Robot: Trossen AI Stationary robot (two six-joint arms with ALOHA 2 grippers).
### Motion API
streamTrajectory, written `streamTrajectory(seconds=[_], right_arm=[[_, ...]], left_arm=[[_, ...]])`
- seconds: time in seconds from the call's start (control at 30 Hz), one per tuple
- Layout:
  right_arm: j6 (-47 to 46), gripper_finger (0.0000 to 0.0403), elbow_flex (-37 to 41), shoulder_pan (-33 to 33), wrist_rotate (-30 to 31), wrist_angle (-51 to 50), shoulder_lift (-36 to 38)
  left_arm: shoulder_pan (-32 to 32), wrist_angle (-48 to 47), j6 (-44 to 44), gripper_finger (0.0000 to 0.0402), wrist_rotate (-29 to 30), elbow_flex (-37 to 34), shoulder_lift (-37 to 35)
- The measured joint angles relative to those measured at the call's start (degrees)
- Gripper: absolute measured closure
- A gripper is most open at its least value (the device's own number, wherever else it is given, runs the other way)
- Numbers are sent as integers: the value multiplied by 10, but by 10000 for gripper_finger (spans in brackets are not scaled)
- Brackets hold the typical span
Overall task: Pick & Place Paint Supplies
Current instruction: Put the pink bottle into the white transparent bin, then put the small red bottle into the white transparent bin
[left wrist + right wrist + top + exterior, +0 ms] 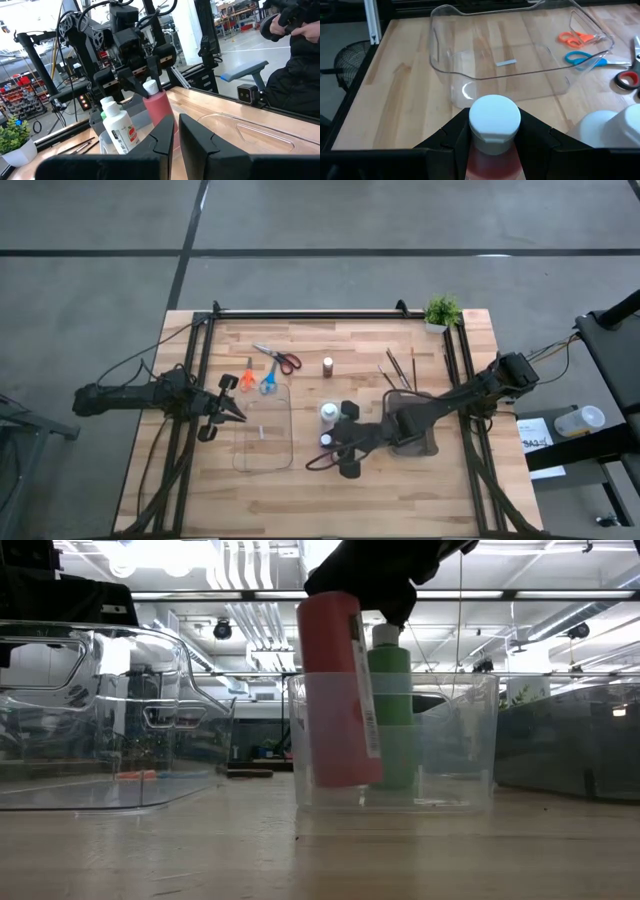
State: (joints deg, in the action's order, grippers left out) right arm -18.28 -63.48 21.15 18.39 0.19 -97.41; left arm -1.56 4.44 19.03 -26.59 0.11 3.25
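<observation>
The red paint bottle [492,150] was clamped by the right gripper [494,131] near the worktop's [300,480] middle; the left gripper [229,409], nearly closed, held nothing.

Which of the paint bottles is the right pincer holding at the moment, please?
The red bottle: the right pincer is clamped around its neck below the white cap, while the white bottle, green bottle and brownish bottle stand free.
</observation>
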Motion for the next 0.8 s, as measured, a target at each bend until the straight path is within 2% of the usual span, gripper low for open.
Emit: streamTrajectory(seconds=[0.57,0.8], right_arm=[[-8,276,0,0,-2,1,0],[-9,236,0,0,-4,4,0]], left_arm=[[0,0,0,366,0,0,0],[0,0,0,366,0,0,0]])
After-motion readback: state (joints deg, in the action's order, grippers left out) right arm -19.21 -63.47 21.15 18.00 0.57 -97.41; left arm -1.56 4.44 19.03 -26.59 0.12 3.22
